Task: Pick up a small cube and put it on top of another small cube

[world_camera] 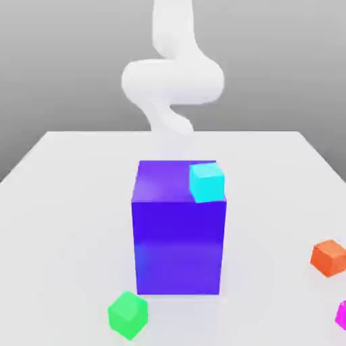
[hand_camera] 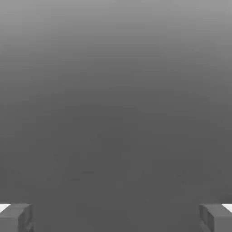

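Nearest the camera in the exterior view: a green cube [world_camera: 127, 314] up front, and the small cube [world_camera: 342, 315], magenta-pink, clipped by the exterior view's right edge, sitting flat on the table [world_camera: 61, 203]. Probably light and rigid, with smooth flat faces, so likely a bit slick; best pinched square across two opposite side faces, near mid-height, not on the corners. Just behind it, an orange cube [world_camera: 329, 257], close but apart. Then the big blue-purple block [world_camera: 178, 233] mid-table, cyan cube [world_camera: 207, 182] perched on its top near the right front corner. Farthest back, the white arm [world_camera: 172, 81]. In the hand view, gripper [hand_camera: 116, 217] spread wide, fingers [hand_camera: 16, 216] at opposite edges, nothing between.
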### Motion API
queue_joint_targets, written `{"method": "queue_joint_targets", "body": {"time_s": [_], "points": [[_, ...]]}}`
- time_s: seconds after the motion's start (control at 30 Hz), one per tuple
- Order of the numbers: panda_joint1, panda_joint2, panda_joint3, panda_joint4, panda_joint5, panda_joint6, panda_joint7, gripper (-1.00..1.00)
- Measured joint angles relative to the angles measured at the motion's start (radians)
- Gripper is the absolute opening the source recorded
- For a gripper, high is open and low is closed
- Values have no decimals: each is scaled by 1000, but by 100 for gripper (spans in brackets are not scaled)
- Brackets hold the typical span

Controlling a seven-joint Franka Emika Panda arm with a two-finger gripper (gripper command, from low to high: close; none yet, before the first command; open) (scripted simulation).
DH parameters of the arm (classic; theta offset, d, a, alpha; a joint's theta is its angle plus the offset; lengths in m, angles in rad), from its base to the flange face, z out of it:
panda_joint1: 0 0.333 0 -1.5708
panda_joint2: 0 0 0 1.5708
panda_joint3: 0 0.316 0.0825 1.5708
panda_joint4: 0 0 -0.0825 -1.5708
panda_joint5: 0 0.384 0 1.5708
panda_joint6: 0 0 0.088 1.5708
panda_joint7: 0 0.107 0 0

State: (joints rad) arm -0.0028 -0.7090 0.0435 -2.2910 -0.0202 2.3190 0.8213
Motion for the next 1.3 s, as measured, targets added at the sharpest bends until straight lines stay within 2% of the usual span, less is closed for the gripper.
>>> {"method": "queue_joint_targets", "body": {"time_s": [0.37, 0.6, 0.83, 1.07, 1.2, 1.23, 1.3], "points": [[6, 403, 187, 40, -122, 85, 118, 0], [55, 659, 270, 65, -221, 135, 207, 0], [144, 909, 296, 89, -287, 191, 275, 0], [226, 1144, 332, 111, -301, 260, 306, 0], [288, 1289, 270, 145, -364, 356, 353, 0], [297, 1308, 259, 150, -373, 370, 360, -100], [297, 1308, 259, 150, -373, 370, 360, -100]]}}
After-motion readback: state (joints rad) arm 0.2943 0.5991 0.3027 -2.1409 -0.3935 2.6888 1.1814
